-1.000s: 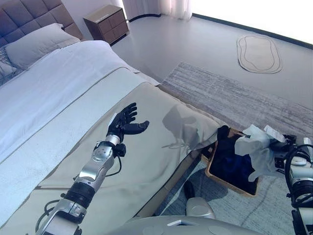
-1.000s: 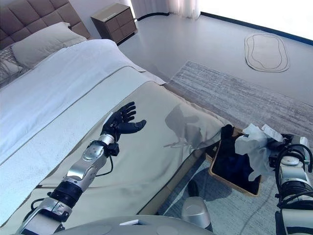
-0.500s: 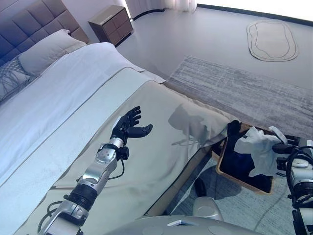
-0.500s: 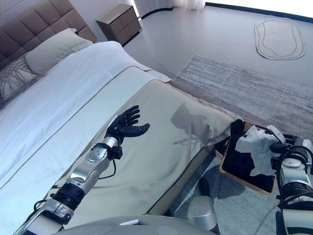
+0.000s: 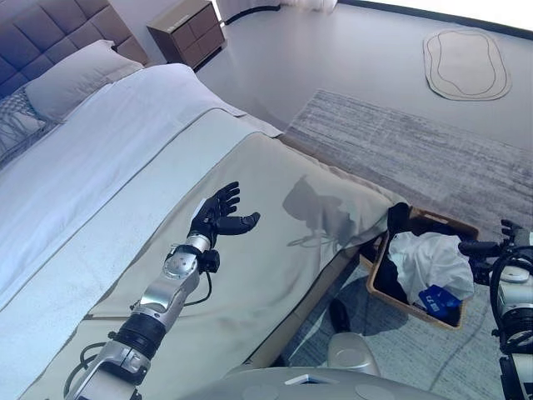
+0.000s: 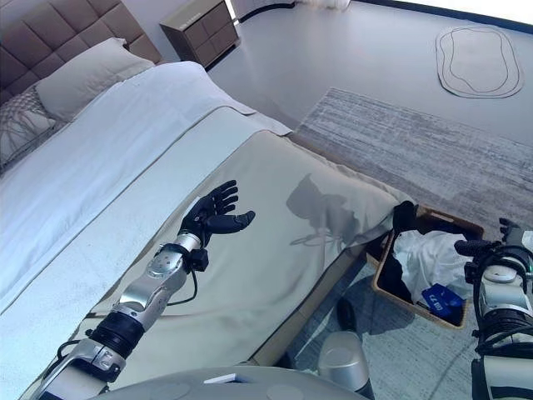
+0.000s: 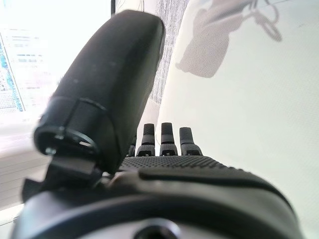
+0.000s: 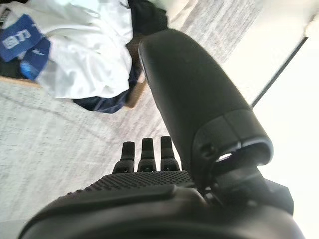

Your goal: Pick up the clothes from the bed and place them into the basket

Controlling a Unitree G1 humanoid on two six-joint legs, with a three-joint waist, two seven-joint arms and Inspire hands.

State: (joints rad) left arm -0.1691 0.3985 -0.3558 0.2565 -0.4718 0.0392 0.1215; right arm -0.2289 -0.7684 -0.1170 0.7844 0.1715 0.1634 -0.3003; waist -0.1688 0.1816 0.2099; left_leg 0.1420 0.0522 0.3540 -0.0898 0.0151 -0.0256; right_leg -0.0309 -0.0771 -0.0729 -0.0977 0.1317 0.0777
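The left hand (image 5: 218, 218) hovers well above the beige bedspread (image 5: 275, 250), fingers spread and relaxed, thumb pointing out to the side, holding nothing. Its own wrist view shows straight fingertips (image 7: 164, 134) over bare cloth. The bedspread covers the foot of the bed (image 5: 125, 158) and hangs over the near corner; no clothes lie on the part of it that shows.

Off to the right, beside that bed corner, a wooden basket (image 5: 468, 225) stands on the floor. Inside it lies a crumpled white garment (image 5: 429, 258) on top of dark navy clothing (image 8: 102, 103), with a small blue piece (image 5: 439, 297) at the basket's near edge and a dark item (image 5: 398, 218) draped over the rim nearest the bed. The right hand (image 6: 475, 247) hangs just beside the basket, over its outer edge, fingers extended and empty, clear of the clothes.

Beyond the basket a grey striped rug (image 5: 400, 154) spreads over the floor. Farther up the bed are white sheets and a pillow (image 5: 71, 77) against a padded headboard (image 5: 50, 29), then a bedside cabinet (image 5: 187, 29), and a small oval mat (image 5: 465, 64) far off
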